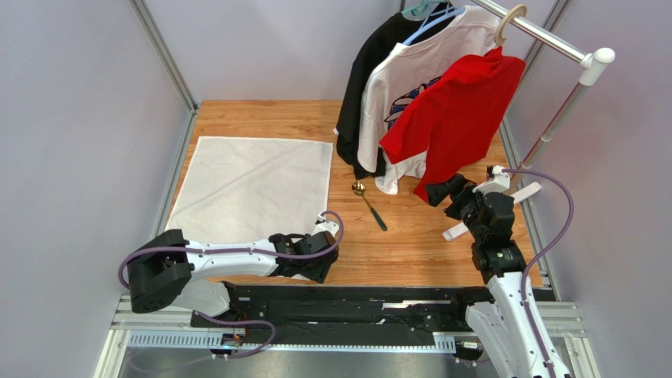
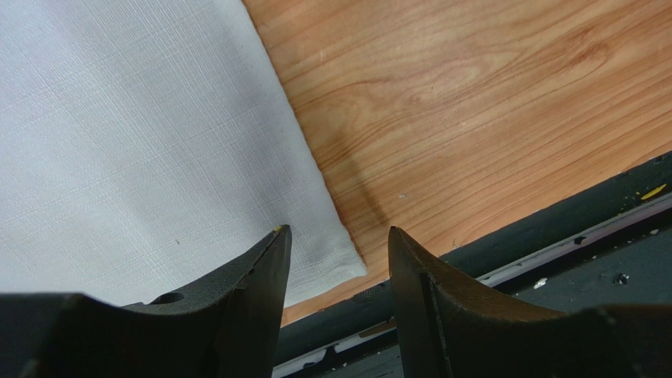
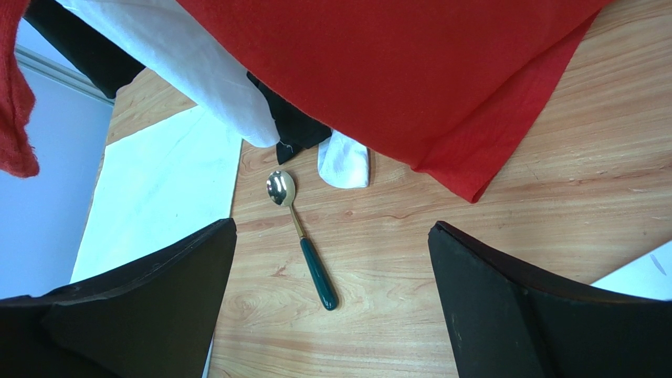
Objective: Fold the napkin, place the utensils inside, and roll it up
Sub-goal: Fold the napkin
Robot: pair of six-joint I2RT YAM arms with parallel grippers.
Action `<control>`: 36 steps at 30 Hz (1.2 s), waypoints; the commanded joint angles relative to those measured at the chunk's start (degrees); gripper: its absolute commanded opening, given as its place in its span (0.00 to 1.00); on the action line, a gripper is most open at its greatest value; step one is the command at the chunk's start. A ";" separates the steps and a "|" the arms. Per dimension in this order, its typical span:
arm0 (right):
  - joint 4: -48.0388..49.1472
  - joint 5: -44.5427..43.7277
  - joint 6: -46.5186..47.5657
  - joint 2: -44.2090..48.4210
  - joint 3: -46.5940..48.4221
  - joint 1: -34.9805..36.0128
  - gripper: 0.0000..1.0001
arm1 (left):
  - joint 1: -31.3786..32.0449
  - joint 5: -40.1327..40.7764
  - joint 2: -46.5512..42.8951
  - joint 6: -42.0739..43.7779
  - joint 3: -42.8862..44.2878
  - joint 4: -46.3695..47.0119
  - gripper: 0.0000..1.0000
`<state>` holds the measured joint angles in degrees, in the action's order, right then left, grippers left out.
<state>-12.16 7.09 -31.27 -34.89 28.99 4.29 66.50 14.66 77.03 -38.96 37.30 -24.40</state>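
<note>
The napkin (image 1: 252, 187) is a plain white cloth lying flat on the left half of the wooden table. My left gripper (image 1: 322, 253) is low at its near right corner. In the left wrist view the jaws (image 2: 337, 230) stand open astride that corner of the napkin (image 2: 134, 134), and no cloth is pinched between them. The spoon (image 1: 369, 206), with a gold bowl and a dark green handle, lies on bare wood just right of the napkin. My right gripper (image 1: 446, 201) is wide open and empty to its right. The right wrist view has the spoon (image 3: 304, 244) lying ahead of the gripper (image 3: 333, 224).
A clothes rail (image 1: 544, 35) at the back right holds black, white printed and red shirts (image 1: 453, 110). The red shirt (image 3: 394, 71) hangs low just over my right gripper. Grey walls close in both sides. A black rail (image 2: 552, 228) runs along the table's near edge.
</note>
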 commanded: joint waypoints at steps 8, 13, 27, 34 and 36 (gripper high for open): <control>1.00 0.11 -0.02 -0.09 0.71 -0.25 0.97 | 4.16 2.83 -1.53 -5.68 -0.74 -0.99 0.53; 0.91 0.03 0.07 -0.09 0.71 -0.25 0.97 | 6.36 5.90 -0.93 -8.40 -0.56 -2.57 0.53; -0.23 0.47 0.59 0.27 1.33 -0.25 0.97 | 11.72 11.89 4.00 -12.37 2.16 -6.09 0.52; -1.19 0.29 1.21 0.35 1.77 -0.16 0.97 | 11.90 14.00 1.80 -9.30 2.96 -5.04 0.51; -1.46 0.29 1.38 0.35 1.94 -0.25 0.97 | 11.81 13.56 2.50 -9.12 2.78 -4.78 0.50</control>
<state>-13.78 7.11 -31.00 -35.09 28.99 4.29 78.30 25.45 80.14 -49.39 38.85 -29.80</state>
